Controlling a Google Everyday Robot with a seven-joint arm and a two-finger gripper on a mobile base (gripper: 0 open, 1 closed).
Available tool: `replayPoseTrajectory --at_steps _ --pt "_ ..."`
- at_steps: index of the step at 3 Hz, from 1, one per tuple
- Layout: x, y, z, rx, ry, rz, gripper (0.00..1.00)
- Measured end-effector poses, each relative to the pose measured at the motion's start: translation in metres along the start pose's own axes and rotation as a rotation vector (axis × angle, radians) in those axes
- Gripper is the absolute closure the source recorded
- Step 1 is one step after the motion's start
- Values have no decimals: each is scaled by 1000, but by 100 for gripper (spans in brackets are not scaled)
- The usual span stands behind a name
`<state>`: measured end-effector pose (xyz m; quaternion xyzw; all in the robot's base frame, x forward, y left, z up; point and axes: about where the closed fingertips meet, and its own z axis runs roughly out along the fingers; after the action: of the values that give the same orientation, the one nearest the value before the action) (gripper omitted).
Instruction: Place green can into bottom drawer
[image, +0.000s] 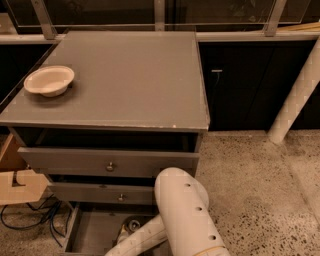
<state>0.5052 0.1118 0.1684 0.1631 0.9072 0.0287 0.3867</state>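
The open bottom drawer (92, 234) holds the green can (132, 225), just beside the gripper (123, 234). The arm (186, 215) covers most of both, so the grip cannot be told.

The single view looks from above and in front of the grey cabinet (115, 165). It is tilted steeply down and faces the drawer fronts, with speckled floor (260, 190) to the right. It stands close: the cabinet's top surface (125, 80) fills the upper middle, and the robot's own white arm (185, 215) (very near the lens) bulks at the bottom edge. The tool (127, 231) sits low in frame at the open bottom drawer (95, 235), largely hidden by that arm.
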Motion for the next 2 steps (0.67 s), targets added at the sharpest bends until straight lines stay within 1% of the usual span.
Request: replayPoseTrajectory --at_steps 2 --pt "0 -1 0 24 -14 -8 100"
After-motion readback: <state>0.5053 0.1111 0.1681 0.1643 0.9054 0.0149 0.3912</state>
